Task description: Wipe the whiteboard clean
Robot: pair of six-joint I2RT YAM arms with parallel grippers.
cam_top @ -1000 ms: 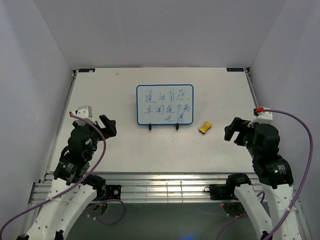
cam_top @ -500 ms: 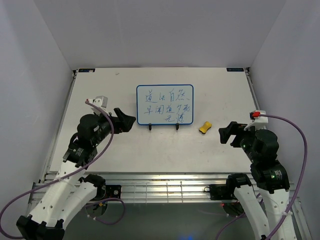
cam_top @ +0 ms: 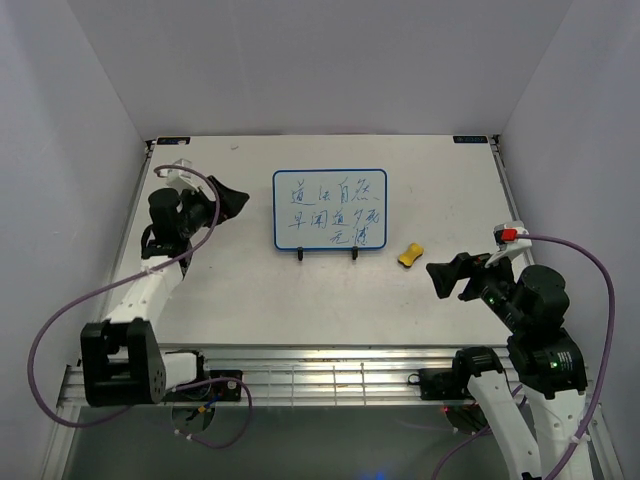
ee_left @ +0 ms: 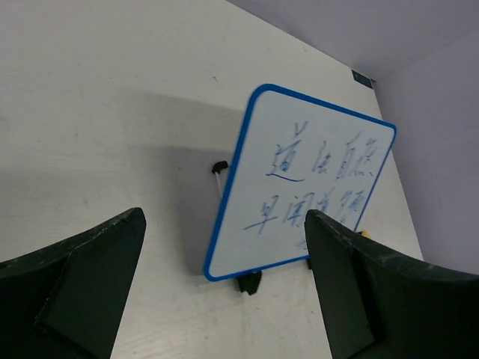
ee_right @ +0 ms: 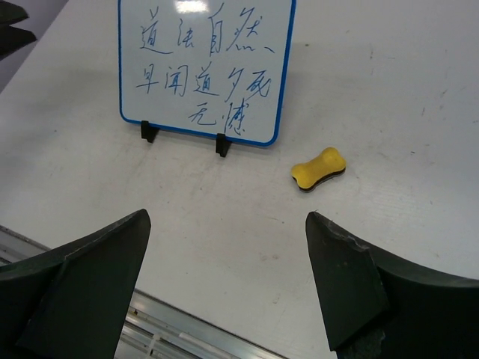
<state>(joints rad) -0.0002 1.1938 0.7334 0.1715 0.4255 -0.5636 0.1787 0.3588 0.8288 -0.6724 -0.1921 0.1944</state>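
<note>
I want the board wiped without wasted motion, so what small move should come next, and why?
Probably the right pincer should ease forward and down onto the eraser. Its jaws stand open and empty, the eraser lies loose just right of the whiteboard and ahead of that pincer, and the blue writing is not yet wiped.

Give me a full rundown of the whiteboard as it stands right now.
The whiteboard is a small white rectangle in a thin blue frame with rounded corners, glossy like plastic. It stands propped on two small black feet near the middle of the table, facing the near edge. Three rows of blue handwriting cover it, unerased. Only the table touches it.
</note>
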